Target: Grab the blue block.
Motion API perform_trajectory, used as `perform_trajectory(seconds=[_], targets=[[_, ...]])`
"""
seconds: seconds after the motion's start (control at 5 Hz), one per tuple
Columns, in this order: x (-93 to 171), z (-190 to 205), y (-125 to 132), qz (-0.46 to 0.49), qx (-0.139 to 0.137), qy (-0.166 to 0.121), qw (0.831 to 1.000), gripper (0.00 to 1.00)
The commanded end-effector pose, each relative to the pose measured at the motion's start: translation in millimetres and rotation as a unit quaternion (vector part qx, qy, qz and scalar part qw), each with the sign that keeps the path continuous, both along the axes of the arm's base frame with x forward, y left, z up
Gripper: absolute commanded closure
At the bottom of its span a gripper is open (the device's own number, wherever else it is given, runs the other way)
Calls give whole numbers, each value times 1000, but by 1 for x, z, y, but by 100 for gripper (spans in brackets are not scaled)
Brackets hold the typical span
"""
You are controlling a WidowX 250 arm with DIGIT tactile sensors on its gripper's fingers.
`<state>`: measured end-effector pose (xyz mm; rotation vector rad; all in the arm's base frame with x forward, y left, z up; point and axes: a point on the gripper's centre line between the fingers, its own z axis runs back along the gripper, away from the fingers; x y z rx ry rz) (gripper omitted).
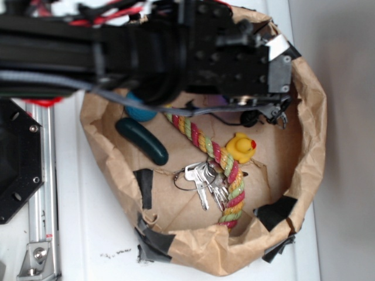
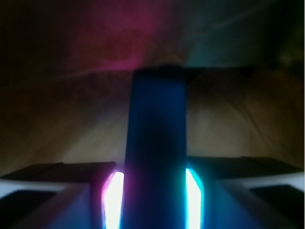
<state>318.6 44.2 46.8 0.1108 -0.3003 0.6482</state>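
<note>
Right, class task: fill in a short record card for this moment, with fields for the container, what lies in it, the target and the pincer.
container: brown paper bag, rolled down and open at the top
contents: dark green oblong, coloured rope, bunch of keys, yellow rubber duck, teal ball partly hidden under the arm
target: blue block, seen only in the wrist view, standing between the two pads
pincer: closed on the blue block
lift: cannot tell whether the block is off the bag floor
</note>
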Motion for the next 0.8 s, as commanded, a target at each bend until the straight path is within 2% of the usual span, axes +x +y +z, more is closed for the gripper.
perform_trajectory(seconds=[0.0,0.2,0.4,0.6], targets=[[-24,84,-45,-169,-52,-41,983,100],[-43,127,-57,-266,-76,-5,961,100],[-47,136,-51,-272,-71,29,959,100],[-46,137,-40,-257,-42,31,965,100]])
